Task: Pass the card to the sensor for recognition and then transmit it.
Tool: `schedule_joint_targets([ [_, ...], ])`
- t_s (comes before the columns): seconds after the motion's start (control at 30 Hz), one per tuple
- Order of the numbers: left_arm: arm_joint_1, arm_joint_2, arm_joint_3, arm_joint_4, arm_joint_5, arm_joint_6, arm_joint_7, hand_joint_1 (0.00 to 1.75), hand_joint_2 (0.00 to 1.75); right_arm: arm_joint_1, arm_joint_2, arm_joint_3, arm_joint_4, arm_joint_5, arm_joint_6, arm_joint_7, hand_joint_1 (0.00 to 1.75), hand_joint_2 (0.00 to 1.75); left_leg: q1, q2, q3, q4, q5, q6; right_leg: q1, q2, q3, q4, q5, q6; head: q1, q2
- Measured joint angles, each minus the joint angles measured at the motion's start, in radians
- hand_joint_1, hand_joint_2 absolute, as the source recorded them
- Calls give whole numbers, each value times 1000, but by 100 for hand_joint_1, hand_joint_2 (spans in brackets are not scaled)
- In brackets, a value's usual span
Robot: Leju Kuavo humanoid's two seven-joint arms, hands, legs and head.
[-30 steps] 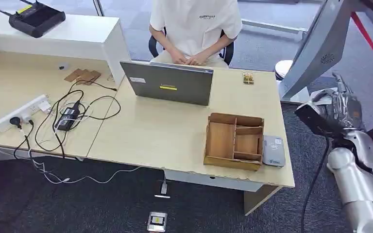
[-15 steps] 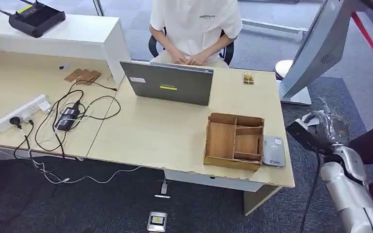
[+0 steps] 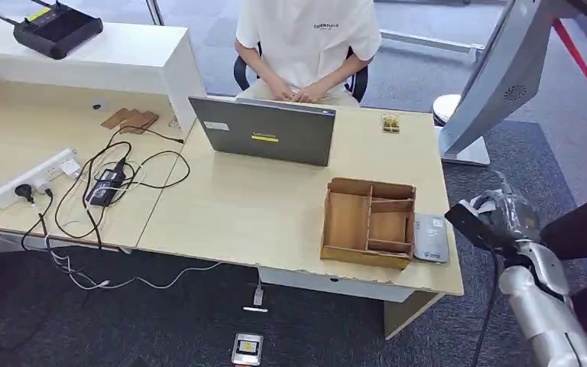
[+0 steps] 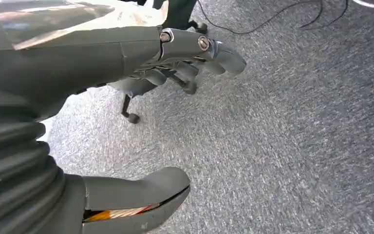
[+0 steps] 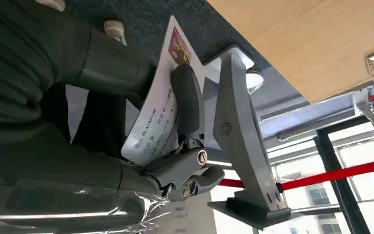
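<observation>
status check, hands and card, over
Right hand grips the card, off the desk's right edge. Left hand open over carpet. Card reader beside the wooden tray, nothing on it.

Wooden organizer box (image 3: 368,222) is sitting just left of the sensor (image 3: 431,238), walling that side. Grey stand (image 3: 497,76) is looming beyond the desk's (image 3: 260,206) right end.

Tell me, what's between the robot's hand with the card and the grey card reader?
Nothing but bare desk edge and dark carpet, in the head view, between the right hand and the reader.
</observation>
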Motion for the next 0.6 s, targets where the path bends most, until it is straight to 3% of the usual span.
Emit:
schedule_joint_targets([
  [0.6,-22,-1,0,0,-30,-12,10,0,175,58,66,20,40,23,7,-32,175,175,0,0,0,0,0,0,0,0,0,0,0,0,0,0],
])
